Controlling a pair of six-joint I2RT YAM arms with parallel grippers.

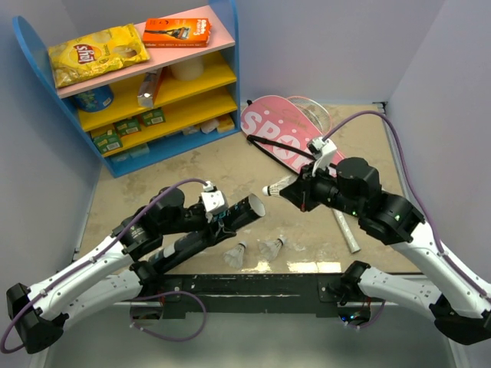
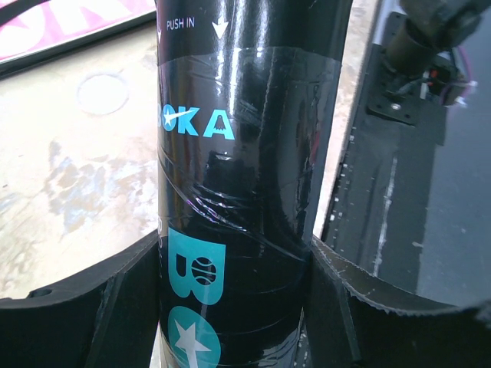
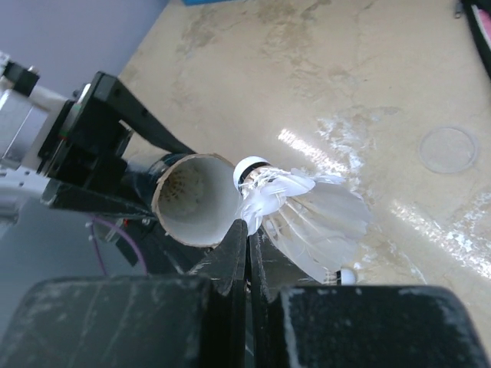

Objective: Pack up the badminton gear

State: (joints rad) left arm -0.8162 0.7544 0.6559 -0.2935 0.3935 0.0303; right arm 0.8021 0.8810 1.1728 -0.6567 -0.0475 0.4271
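- Step in hand: shuttlecocks are being loaded into the tube point(image 1: 244, 211).
- The tube is clamped round its body by the left gripper point(image 1: 220, 222), with its open end turned toward the right arm.
- One shuttlecock point(image 3: 299, 207) is pinched by its feathers in the closed right gripper point(image 3: 247, 238). Its cork end is just beside the tube mouth, not yet inside.
- A second shuttlecock point(image 1: 236, 254) and a third shuttlecock point(image 1: 271, 247) lie on the table point(image 1: 230, 161), near the front edge between the arms.
- The racket point(image 1: 347, 231) and the pink cover point(image 1: 276, 130) are seen further back, not yet packed.
- Next move, as judged: the cork is to be centred on the mouth and pushed straight in. The feathers may catch the rim if it is off-line.
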